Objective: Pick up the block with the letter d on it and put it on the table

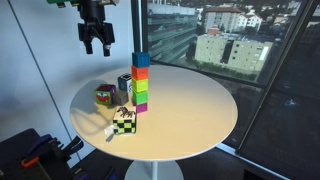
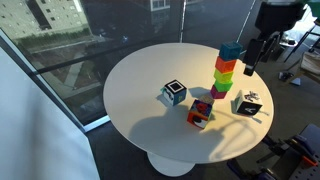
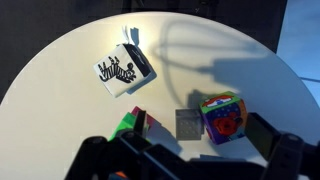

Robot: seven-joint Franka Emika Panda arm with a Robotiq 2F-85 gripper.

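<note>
Glass walls with city buildings behind frame the round cream table [image 1: 200, 110], and the Robotiq gripper [image 1: 95, 38] hangs high above its edge, jaws spread wide and holding nothing

Reading the wrist view from left to right: the black-and-lime patterned cube [image 3: 120, 70] lies far ahead of the left finger; the stacked tower [image 3: 133, 125] of coloured cubes rises beneath that finger; the block with the letter d [image 3: 188, 123] shows as a small grey square almost centred between the two fingers and slightly ahead of them; the red-green-yellow cube [image 3: 222, 115] sits just beside it, towards the right finger

In an exterior view the block with the letter d [image 1: 124, 85] stands on the table below the hand, between the multicoloured cube and the tower. It is a cube, so no long axis matters. What matters, I judge, is that it lies nearly straight down, with close neighbours on both sides that the open fingers must slip between
</note>
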